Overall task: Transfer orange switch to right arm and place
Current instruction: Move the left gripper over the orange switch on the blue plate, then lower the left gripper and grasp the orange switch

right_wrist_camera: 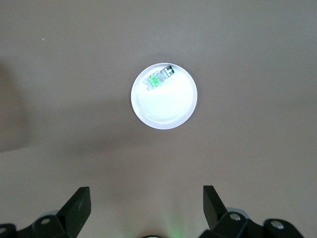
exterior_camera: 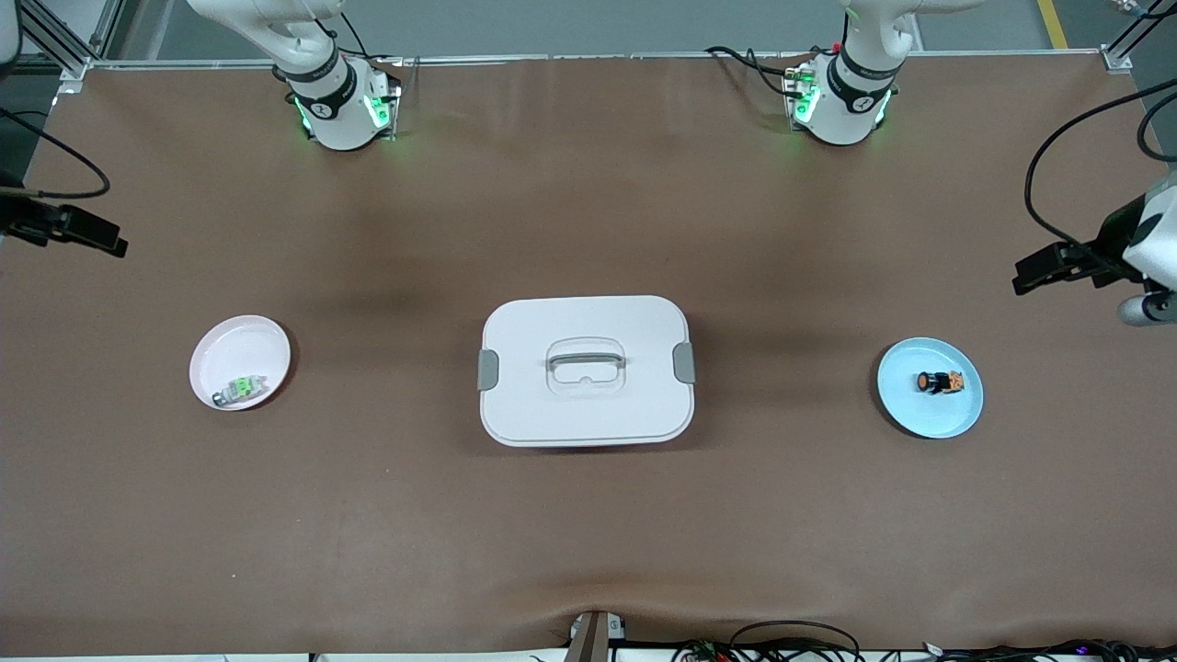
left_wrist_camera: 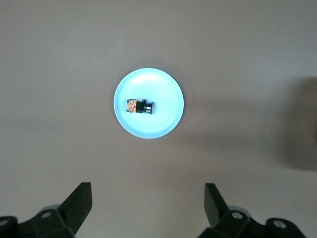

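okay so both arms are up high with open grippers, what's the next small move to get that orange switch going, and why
Probably lower the left gripper toward the orange switch. It lies untouched on the blue plate at the left arm's end of the table, and the open fingers hang high above it. The right gripper hangs open over the pink plate.

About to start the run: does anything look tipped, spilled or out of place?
Nothing stands out. The orange switch lies on its side in the blue plate, the green switch in the pink plate, and the box between them is lidded.
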